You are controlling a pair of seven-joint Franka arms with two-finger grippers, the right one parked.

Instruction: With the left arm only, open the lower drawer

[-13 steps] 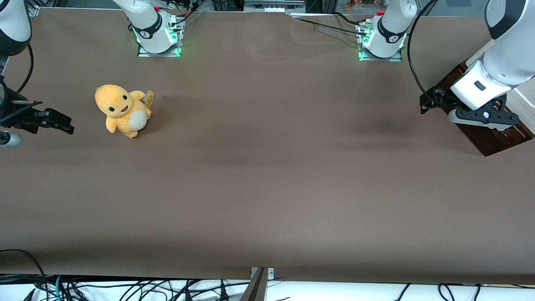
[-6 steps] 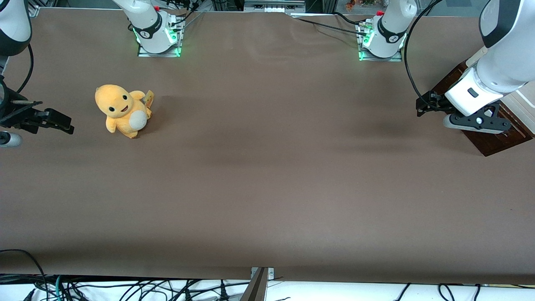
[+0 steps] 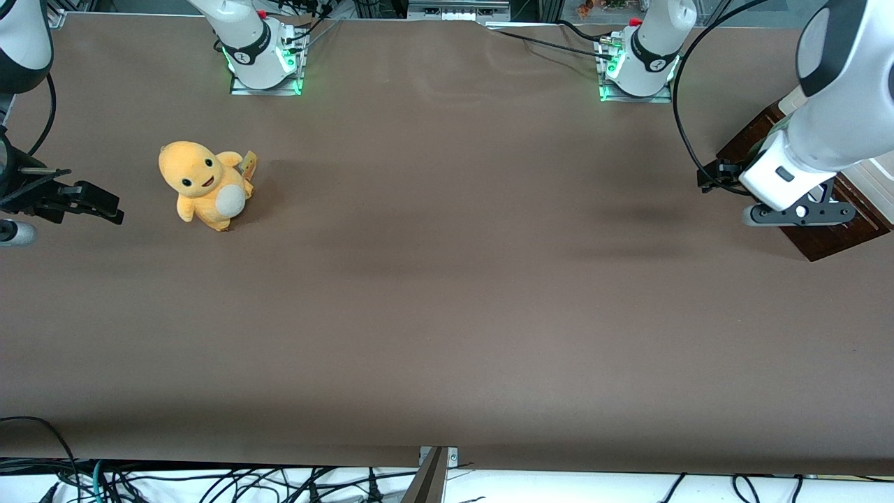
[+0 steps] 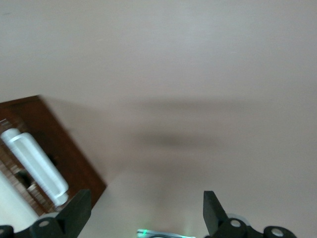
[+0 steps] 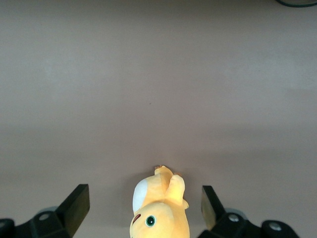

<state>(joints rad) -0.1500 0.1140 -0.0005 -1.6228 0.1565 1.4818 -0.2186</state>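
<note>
Nearest, the brown table (image 3: pixel 447 314): a wide bare expanse runs from the front camera's edge up to the objects.

Next, toward the parked arm's end: a yellow plush toy (image 3: pixel 204 184), sitting upright on the table, pale belly and smiling face turned toward the front camera. It is well apart from all else.

At about the same depth, toward the working arm's end: the lower drawer (image 3: pixel 821 237), dark brown wood, seen from above at the table's edge. Its long white bar handle (image 4: pixel 35 166) lies across the dark front in the left wrist view. How far the drawer stands open cannot be told.

Over the drawer: the gripper (image 3: pixel 800 213) of the left arm (image 3: pixel 831 119), above the drawer's corner nearest the table's middle. In the left wrist view its fingers (image 4: pixel 77 213) stand wide apart, released, nothing between them; the handle sits just beside one finger, not between the two.

Farthest: two arm bases (image 3: pixel 264 52), lit green, along the table's edge farthest from the front camera.
</note>
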